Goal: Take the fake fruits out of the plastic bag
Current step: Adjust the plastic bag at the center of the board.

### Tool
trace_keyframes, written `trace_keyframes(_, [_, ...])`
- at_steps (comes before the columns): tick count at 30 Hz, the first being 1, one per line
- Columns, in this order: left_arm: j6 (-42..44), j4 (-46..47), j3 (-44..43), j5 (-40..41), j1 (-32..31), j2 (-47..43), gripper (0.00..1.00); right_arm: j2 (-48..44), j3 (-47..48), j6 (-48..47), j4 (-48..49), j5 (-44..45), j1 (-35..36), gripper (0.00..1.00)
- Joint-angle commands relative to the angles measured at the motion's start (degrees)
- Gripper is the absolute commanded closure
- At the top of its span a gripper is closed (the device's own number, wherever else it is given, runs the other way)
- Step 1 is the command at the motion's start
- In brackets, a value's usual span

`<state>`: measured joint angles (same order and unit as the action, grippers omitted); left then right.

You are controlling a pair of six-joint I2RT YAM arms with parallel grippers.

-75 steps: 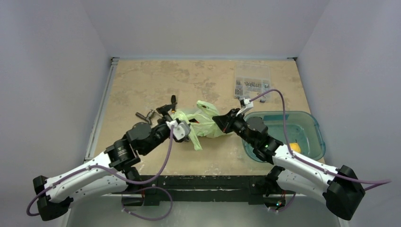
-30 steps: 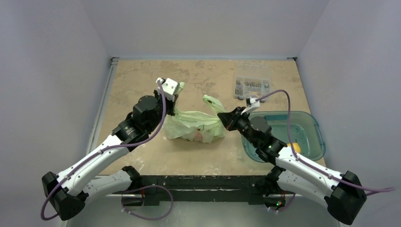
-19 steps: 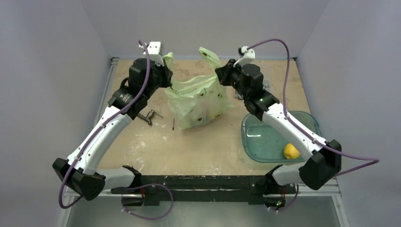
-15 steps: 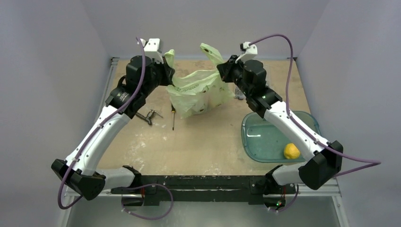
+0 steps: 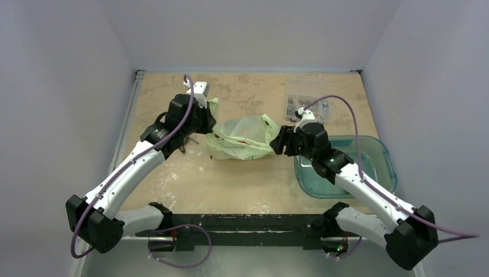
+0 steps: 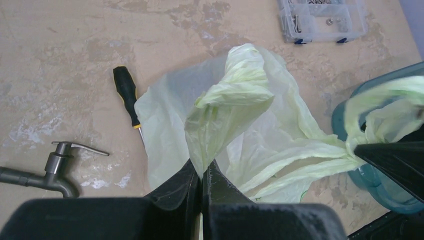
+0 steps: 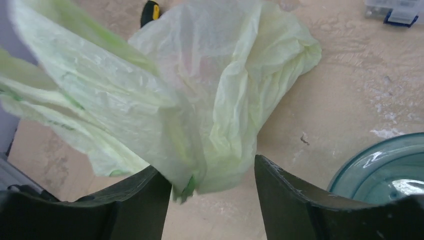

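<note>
The pale-green plastic bag lies slumped on the table between my two arms. My left gripper is shut on one twisted handle of the bag, at the bag's left side. My right gripper stands open at the bag's right end. The other handle hangs loose between its spread fingers, close to the left finger. One yellow fake fruit is in the teal tub; the others are hidden inside the bag.
A teal see-through tub sits at the right, under my right arm. A clear parts box stands at the back right. A black-handled screwdriver lies at the bag's left edge, and a metal tap lies left of it.
Both arms have come down from a high lift and the bag has sunk back onto the table. My right gripper has opened and released its handle. The left is still shut on its handle.
</note>
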<state>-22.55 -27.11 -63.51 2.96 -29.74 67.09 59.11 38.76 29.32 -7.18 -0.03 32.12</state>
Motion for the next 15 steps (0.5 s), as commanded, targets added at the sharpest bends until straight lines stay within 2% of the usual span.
trace_keyframes(1, [-0.31,3.11,-1.31,-2.25,-0.26,-1.93,1.0,-6.65,7.85,-4.1,-7.49,-1.32,1.57,0.33])
trace_keyframes(5, [-0.24,5.37,0.14,-2.7,-0.28,-3.36,1.0,-7.81,14.69,-6.42,-11.08,1.33,5.69,0.19])
trace_keyframes(9, [0.79,6.95,1.06,-2.7,-0.27,-4.86,1.0,-2.22,22.45,-6.75,-11.27,0.69,11.72,0.16])
trace_keyframes(13, [1.55,9.77,3.05,-2.7,-0.37,-7.15,1.0,4.74,27.25,-6.74,-7.77,0.58,16.77,0.26])
trace_keyframes(15, [1.94,10.83,3.9,-2.15,-0.44,-8.11,1.0,8.62,29.16,-7.03,-7.11,0.64,17.3,0.46])
